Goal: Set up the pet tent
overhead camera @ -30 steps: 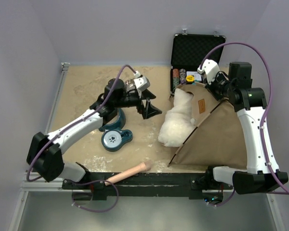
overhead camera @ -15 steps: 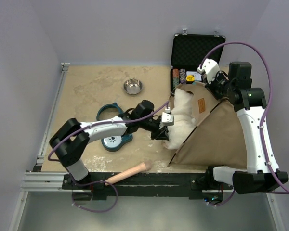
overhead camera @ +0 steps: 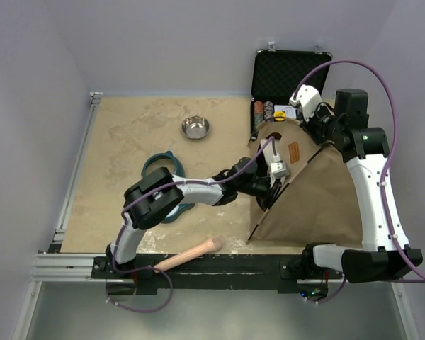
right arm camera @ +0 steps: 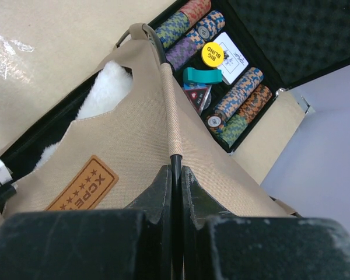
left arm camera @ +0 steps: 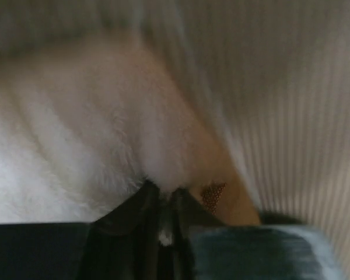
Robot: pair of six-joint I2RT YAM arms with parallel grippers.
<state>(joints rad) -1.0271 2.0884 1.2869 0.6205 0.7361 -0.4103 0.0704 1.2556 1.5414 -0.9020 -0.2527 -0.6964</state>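
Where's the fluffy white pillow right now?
Inside the pet tent at the top view's right; the right wrist view shows the pillow through its opening, with the left end effector pressed into it.

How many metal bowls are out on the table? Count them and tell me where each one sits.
1. The steel bowl stands on the far part of the table, left of the poker chip case. The pet tent could hide others.

Pale lavender walls (overhead camera: 184,42) enclose a mottled beige tabletop (overhead camera: 127,138) edged by an aluminium rail (overhead camera: 72,180).
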